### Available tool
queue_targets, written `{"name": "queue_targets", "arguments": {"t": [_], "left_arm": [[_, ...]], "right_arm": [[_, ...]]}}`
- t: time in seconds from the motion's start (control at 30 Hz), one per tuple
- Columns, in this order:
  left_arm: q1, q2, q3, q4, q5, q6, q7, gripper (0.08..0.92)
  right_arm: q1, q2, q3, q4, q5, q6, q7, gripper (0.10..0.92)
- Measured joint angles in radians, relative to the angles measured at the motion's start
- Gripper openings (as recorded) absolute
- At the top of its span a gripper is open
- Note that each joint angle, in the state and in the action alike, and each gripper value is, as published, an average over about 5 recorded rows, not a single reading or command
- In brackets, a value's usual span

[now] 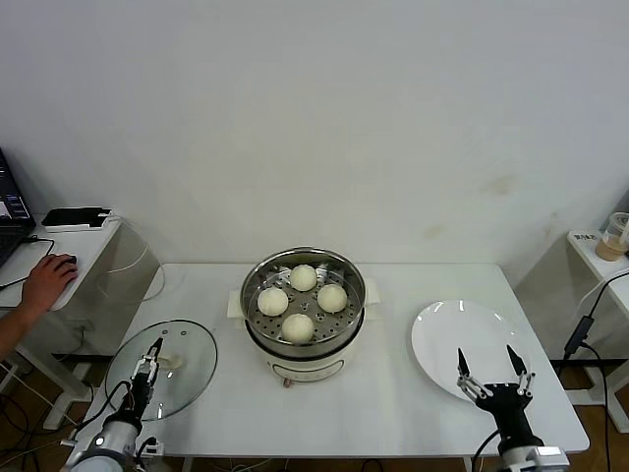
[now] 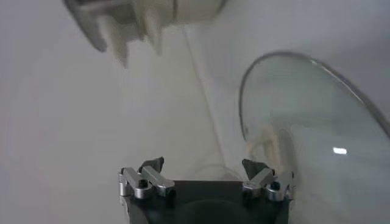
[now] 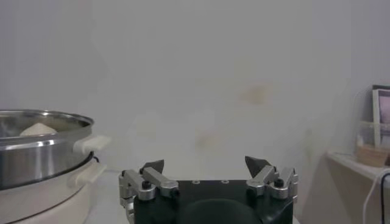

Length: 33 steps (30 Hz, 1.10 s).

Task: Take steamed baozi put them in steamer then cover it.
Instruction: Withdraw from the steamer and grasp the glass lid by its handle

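Observation:
The steamer [image 1: 250, 305] stands open at the table's middle on its cream base. Four baozi lie on its perforated tray: [image 1: 304, 277], [image 1: 273, 300], [image 1: 331, 297], [image 1: 298, 326]. The glass cover [image 1: 192, 379] lies flat on the table at the left, with its cream handle [image 1: 170, 361] on top. My left gripper [image 1: 147, 362] is open and empty, low over the cover's near side; in the left wrist view [image 2: 202, 163] the cover [image 2: 317, 122] and its handle [image 2: 268, 143] lie just ahead. My right gripper [image 1: 486, 356] is open and empty over the plate's near edge. The right wrist view [image 3: 206, 162] shows the steamer [image 3: 36, 155].
A flat white plate [image 1: 442, 329] lies bare at the table's right. A side desk at the left holds a person's hand on a mouse [image 1: 49, 280] and a flat black object [image 1: 130, 264]. A shelf at the right holds a cup [image 1: 616, 236], with a black cable [image 1: 585, 329] below.

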Motion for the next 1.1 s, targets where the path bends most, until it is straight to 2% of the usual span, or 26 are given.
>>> {"name": "queue_targets", "arguments": {"t": [0.37, 0.93, 1.0, 1.1], "left_arm": [[-0.09, 0.022, 0.022, 0.113, 0.008, 0.002, 0.001, 0.823], [-0.204, 0.013, 0.069, 0.218, 0.014, 0.003, -0.003, 0.822], [-0.213, 0.014, 0.072, 0.227, 0.014, 0.002, -0.003, 0.807], [-0.221, 0.015, 0.076, 0.236, 0.009, 0.0, -0.003, 0.74]], "right_arm": [[-0.006, 0.018, 0.002, 0.006, -0.027, 0.005, 0.0, 0.823], [-0.006, 0.023, 0.003, -0.008, -0.049, 0.009, -0.003, 0.823], [-0.005, 0.023, 0.003, -0.009, -0.05, 0.009, -0.004, 0.823], [-0.003, 0.023, 0.003, -0.011, -0.053, 0.01, -0.005, 0.823]]}}
